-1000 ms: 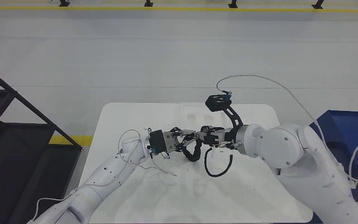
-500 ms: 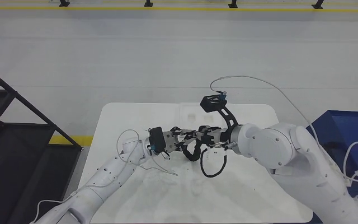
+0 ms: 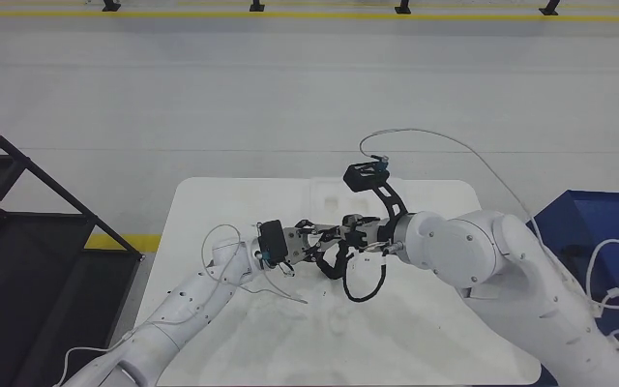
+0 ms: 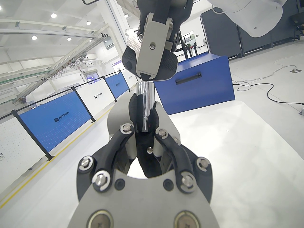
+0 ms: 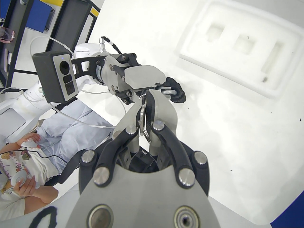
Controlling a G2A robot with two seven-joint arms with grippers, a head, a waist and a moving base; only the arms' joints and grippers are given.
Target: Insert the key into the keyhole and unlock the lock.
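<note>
Stuff around first: a white foam tray (image 5: 223, 72) w/ three cut-out pockets lies on the bench (image 3: 416, 334), just past the grippers on the far side from the robot. A black rack (image 3: 48, 281) stands on the floor off the bench's left side. A blue cabinet (image 4: 201, 81) sits beyond the bench edge in the left wrist view. A black cable (image 3: 363, 285) hangs in a loop under the right wrist, well above the bench top.

Both arms meet tip to tip above the middle of the bench.

The left gripper (image 4: 144, 100) is clamped on the lock (image 4: 144, 91), a chrome cylinder w/ black pads on both sides. Its long axis runs straight out along the fingers, free end aimed at the other arm, so roughly toward the robot's right in the top view.

The right gripper (image 5: 147, 98) is closed on the key (image 5: 142, 117), a flat metal piece pinched edge-on between the fingers. Its long axis runs along the fingers too, tip pointing at the left gripper.

What's in the way: in the left wrist view a right gripper finger (image 4: 152, 55) sits right at the lock's free end and covers the keyhole. In the right wrist view the left gripper's body blocks that spot. So tbh can't tell if the key tip is in the keyhole or just beside it.
</note>
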